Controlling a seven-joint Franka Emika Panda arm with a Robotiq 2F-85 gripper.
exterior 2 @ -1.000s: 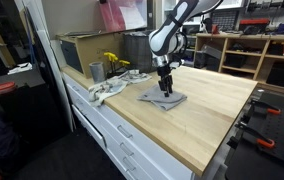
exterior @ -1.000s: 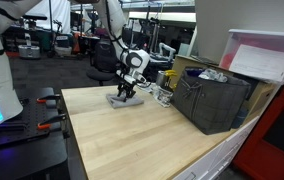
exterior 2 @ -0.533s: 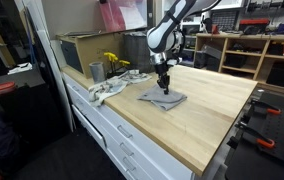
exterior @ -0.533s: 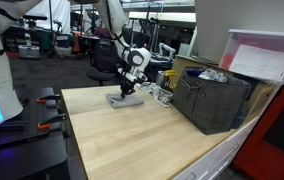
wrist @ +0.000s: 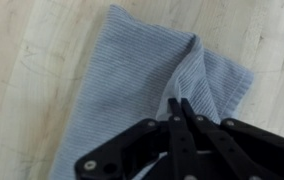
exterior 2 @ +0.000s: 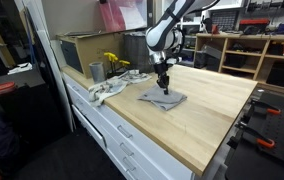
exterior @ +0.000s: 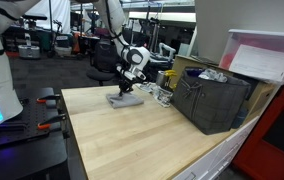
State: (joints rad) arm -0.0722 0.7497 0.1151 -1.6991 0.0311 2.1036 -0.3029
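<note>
Upper centre, the arm (exterior 2: 160,35) reaches down at a slant; its pincer (wrist: 179,104) clamps a fold of grey ribbed fabric cloth (wrist: 132,90).

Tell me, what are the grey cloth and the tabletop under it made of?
The cloth looks like soft matte knit, perhaps cotton: fine ribs, a limp fold. The tabletop looks like pale wood, smoothly finished: grain lines and joined strips show.

The wooden tabletop (exterior: 132,140) lies bare through its middle and along its front edge, open to a gripper; a dark crate (exterior: 214,100) blocks one end; a metal cup (exterior 2: 96,71) and a crumpled white rag (exterior 2: 106,91) crowd that corner; the grey cloth (exterior 2: 163,98) rises in a pinched fold nearby.
</note>
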